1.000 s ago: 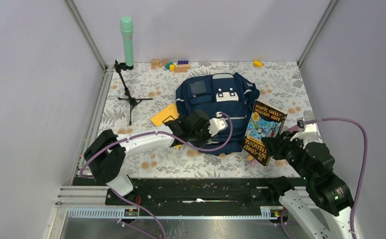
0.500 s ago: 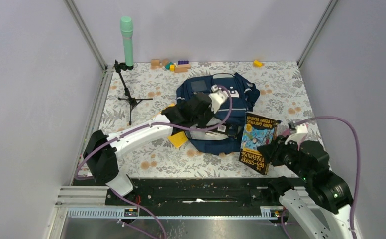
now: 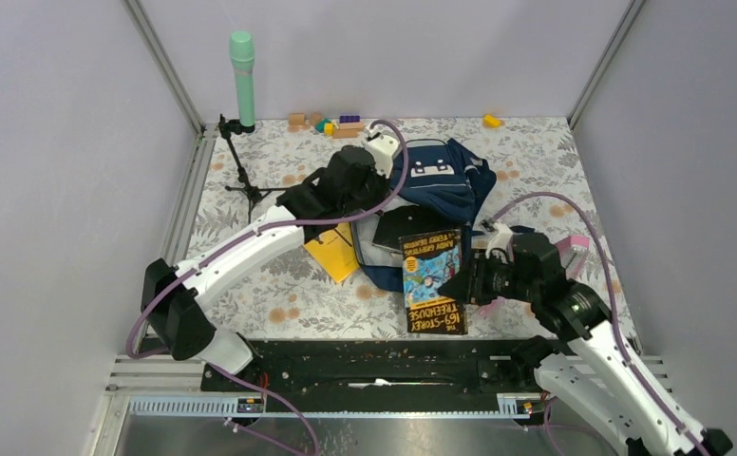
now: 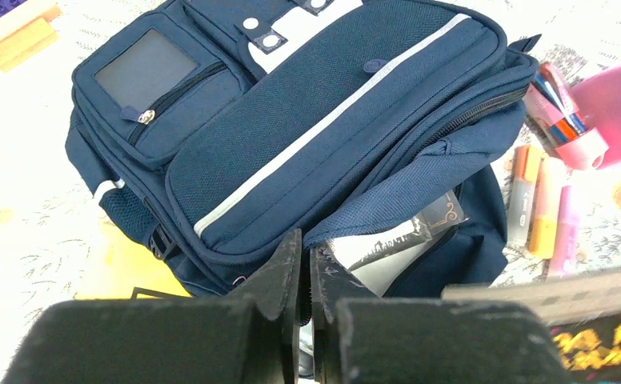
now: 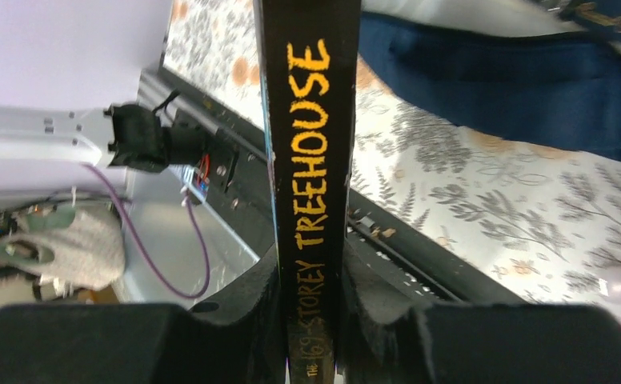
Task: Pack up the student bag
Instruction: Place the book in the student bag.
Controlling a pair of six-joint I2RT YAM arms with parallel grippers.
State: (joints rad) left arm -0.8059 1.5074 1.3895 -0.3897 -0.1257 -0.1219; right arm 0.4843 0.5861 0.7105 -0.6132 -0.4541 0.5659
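The navy student bag (image 3: 445, 180) lies at the middle back of the table, its top flap pulled up and its mouth gaping toward me. My left gripper (image 4: 303, 250) is shut on the zip edge of that flap (image 4: 387, 204). A white and black book (image 4: 407, 240) lies inside the bag. My right gripper (image 5: 311, 272) is shut on the spine of a black "169-Storey Treehouse" book (image 3: 431, 282). It holds the book upright just in front of the bag's mouth (image 3: 398, 233).
A yellow notebook (image 3: 331, 252) lies at the bag's left. Highlighters (image 4: 535, 208) and a pink pencil case (image 4: 611, 104) lie to its right. A green cylinder on a tripod (image 3: 243, 81) stands at the back left, toy blocks (image 3: 334, 123) along the back edge.
My left gripper closed on the bag's flap and pulled it back and up, opening the bag. My right arm carried the book left to the front of the opening.
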